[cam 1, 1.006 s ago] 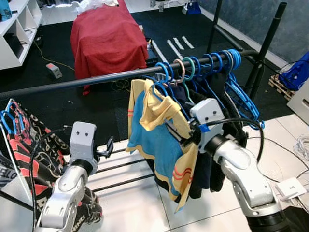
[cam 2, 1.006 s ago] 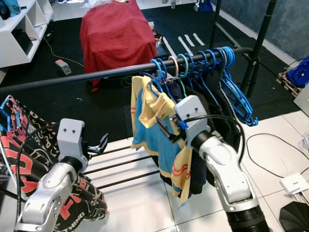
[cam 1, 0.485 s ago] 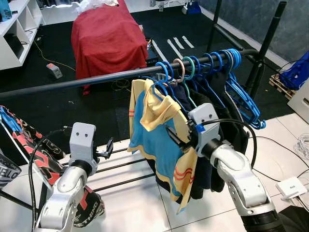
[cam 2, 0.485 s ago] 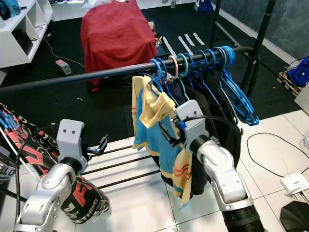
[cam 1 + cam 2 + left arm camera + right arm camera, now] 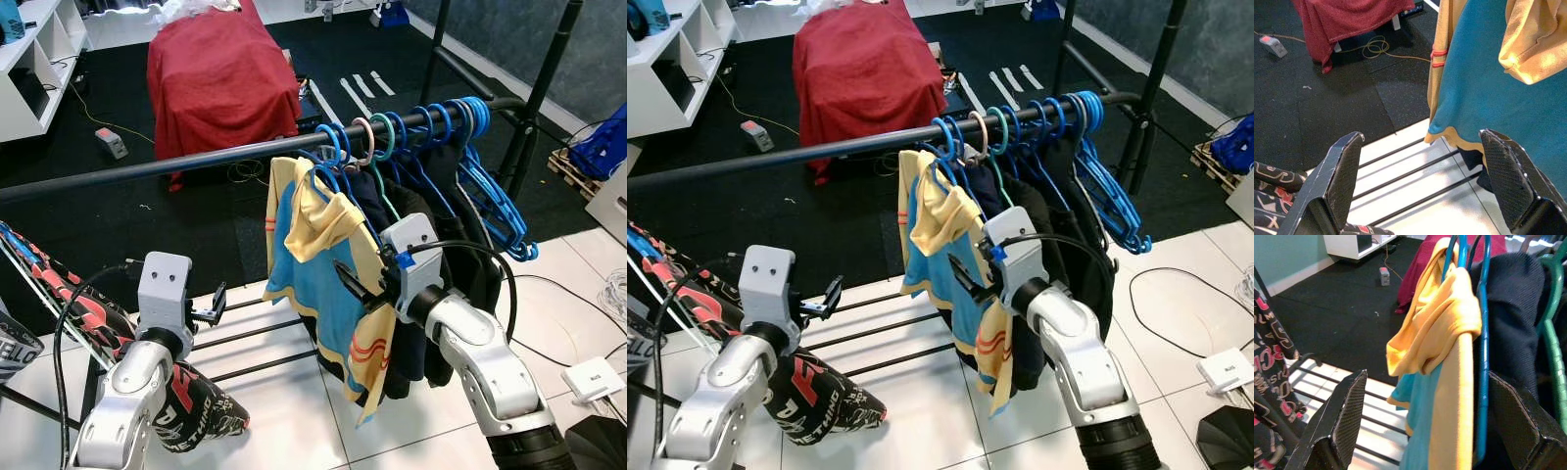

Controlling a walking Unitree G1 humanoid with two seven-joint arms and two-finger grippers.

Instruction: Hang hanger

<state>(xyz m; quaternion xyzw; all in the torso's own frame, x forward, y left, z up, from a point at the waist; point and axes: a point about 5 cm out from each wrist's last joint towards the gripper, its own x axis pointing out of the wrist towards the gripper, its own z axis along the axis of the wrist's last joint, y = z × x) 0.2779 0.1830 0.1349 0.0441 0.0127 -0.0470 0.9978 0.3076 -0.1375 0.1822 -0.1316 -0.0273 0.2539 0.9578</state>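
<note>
Far left, low: patterned garment (image 5: 186, 416) slumped toward the floor. Left gripper (image 5: 217, 305) raised over the rack's lower bars (image 5: 265, 338), fingers (image 5: 1342, 171) spread wide, empty. Centre: blue hanger (image 5: 331, 162) with the blue-and-yellow shirt (image 5: 328, 284) hooked on the rail (image 5: 147, 168), at the left end of the row of hangers (image 5: 431, 122). Hook pointing up over the rail; long axis, shoulder to shoulder, running across the rail, toward and away from the robot, shirt hanging straight down. Right gripper (image 5: 358, 289) right against the shirt front, fingers (image 5: 1344, 416) parted, clamped on nothing, cloth and hanger arm between them. Task apparently as good as done. Risk: on pulling back, a finger snagging the loose yellow fold and dragging the shirt off, or tugging the hook off the rail; a sideways sweep knocking neighbouring hangers.
</note>
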